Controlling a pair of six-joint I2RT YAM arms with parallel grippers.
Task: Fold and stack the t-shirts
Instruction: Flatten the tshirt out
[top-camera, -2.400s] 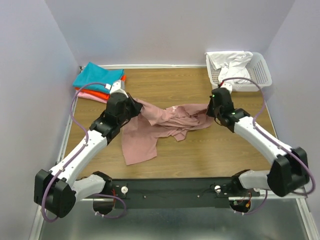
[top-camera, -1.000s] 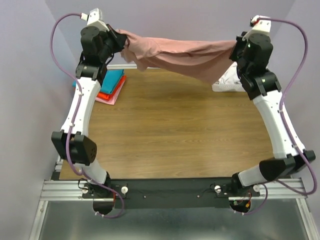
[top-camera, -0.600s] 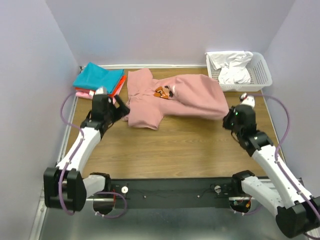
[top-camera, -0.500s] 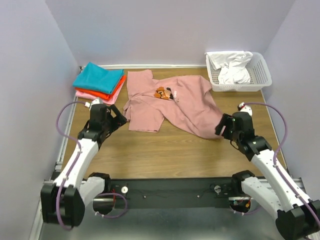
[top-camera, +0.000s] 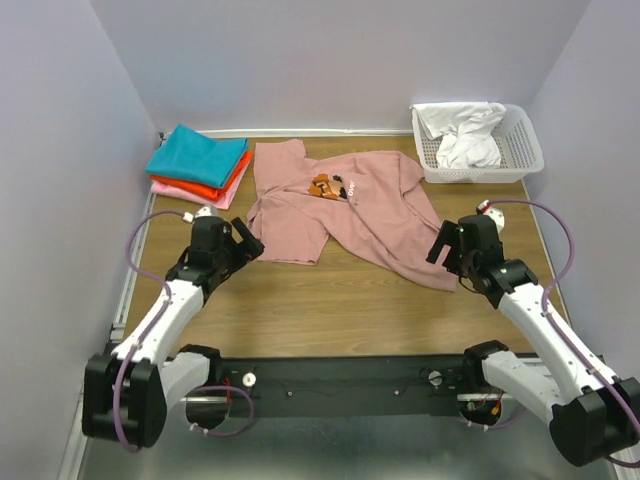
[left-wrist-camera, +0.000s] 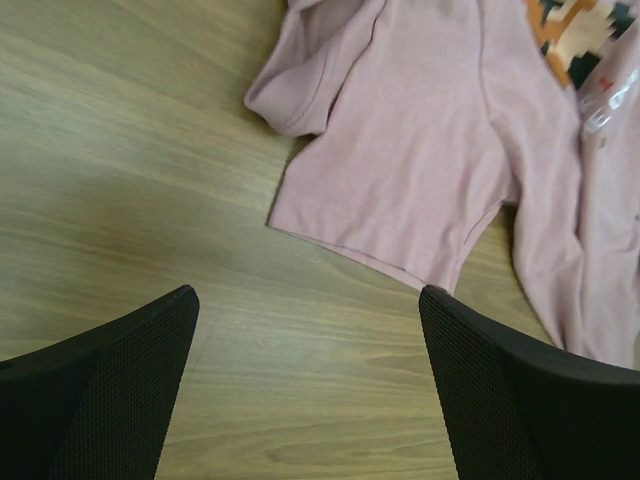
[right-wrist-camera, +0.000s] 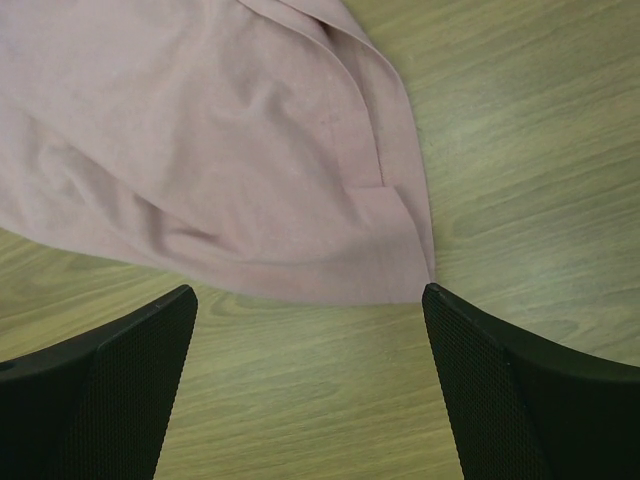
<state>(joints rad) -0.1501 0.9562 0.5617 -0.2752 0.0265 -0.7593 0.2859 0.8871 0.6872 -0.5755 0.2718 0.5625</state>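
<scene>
The large dusty-pink t-shirt (top-camera: 350, 210) lies spread, front up, across the back middle of the table, with its orange pixel print (top-camera: 324, 186) showing and wrinkles along its lower right part. My left gripper (top-camera: 246, 246) hovers open just off the shirt's near-left sleeve (left-wrist-camera: 400, 170), over bare wood. My right gripper (top-camera: 445, 245) stands open at the near-right hem corner (right-wrist-camera: 400, 250), holding nothing. At the back left sits a stack of folded t-shirts: teal (top-camera: 196, 152) on top, orange-red (top-camera: 222, 184) under it, pink (top-camera: 178, 188) at the bottom.
A white mesh basket (top-camera: 520, 150) with white cloth (top-camera: 465, 135) in it stands at the back right corner. Purple walls close in the table on three sides. Bare wood (top-camera: 340, 300) lies between the shirt and the arm bases.
A second ago both grippers held the pink shirt stretched high in the air. They brought it down onto the table, opened, let go, and drew back toward the near side.
</scene>
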